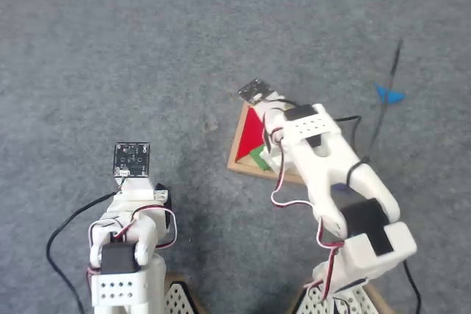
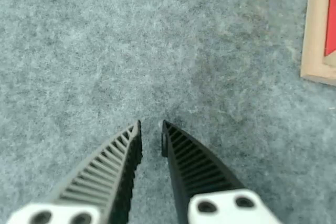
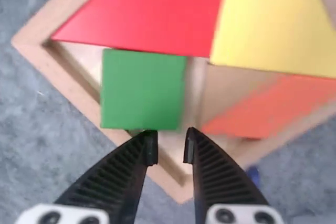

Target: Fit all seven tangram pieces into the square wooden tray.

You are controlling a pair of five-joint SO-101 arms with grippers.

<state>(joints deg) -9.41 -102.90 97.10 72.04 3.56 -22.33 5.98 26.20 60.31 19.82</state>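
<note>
1. Four pieces in the square wooden tray (image 3: 52, 66): red triangle (image 3: 152, 9), yellow triangle (image 3: 273, 19), orange parallelogram (image 3: 268, 111), green square (image 3: 142, 88).
2. Right gripper (image 3: 169, 148) by green square, fingers narrowly apart, empty; left gripper (image 2: 151, 129) same, over grey carpet (image 2: 79, 35).
3. Square probably light, stiff, slick; pinch opposite edges.

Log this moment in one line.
right gripper: open, over tray rim by green square | left gripper: nearly shut, over carpet

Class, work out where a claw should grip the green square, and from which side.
Likely from above, across the two edges of the green square with bare tray floor beside them: it lies flat, a third edge against the red triangle.
</note>
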